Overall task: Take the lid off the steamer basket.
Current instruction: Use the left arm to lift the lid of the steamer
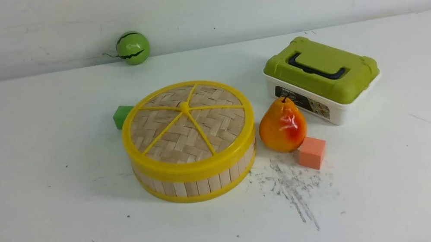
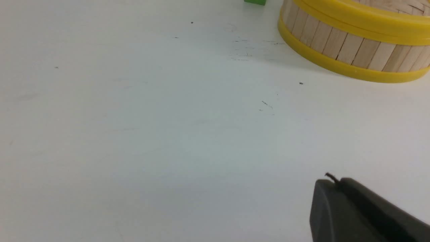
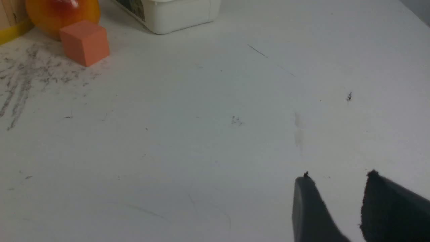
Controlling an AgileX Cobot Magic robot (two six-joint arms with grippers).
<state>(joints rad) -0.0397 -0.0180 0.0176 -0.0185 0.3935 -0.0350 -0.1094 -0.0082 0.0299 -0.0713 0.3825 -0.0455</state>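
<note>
The round steamer basket (image 1: 197,181) stands in the middle of the white table, its pale wood-slat wall between yellow rims. The woven bamboo lid (image 1: 188,127) with yellow rim, spokes and centre knob sits flat on top of it. Neither arm shows in the front view. In the left wrist view the left gripper (image 2: 331,181) is shut with nothing in it, low over bare table and well short of the basket (image 2: 349,47). In the right wrist view the right gripper (image 3: 339,178) is open and empty over bare table. Only a sliver of the basket's yellow rim (image 3: 10,32) shows there.
An orange-yellow pear (image 1: 282,125) and a salmon cube (image 1: 312,152) sit just right of the basket. A white box with an olive-green lid (image 1: 322,77) lies behind them. A green cube (image 1: 122,116) hides behind the basket's left side. A green ball (image 1: 133,47) rests by the back wall.
</note>
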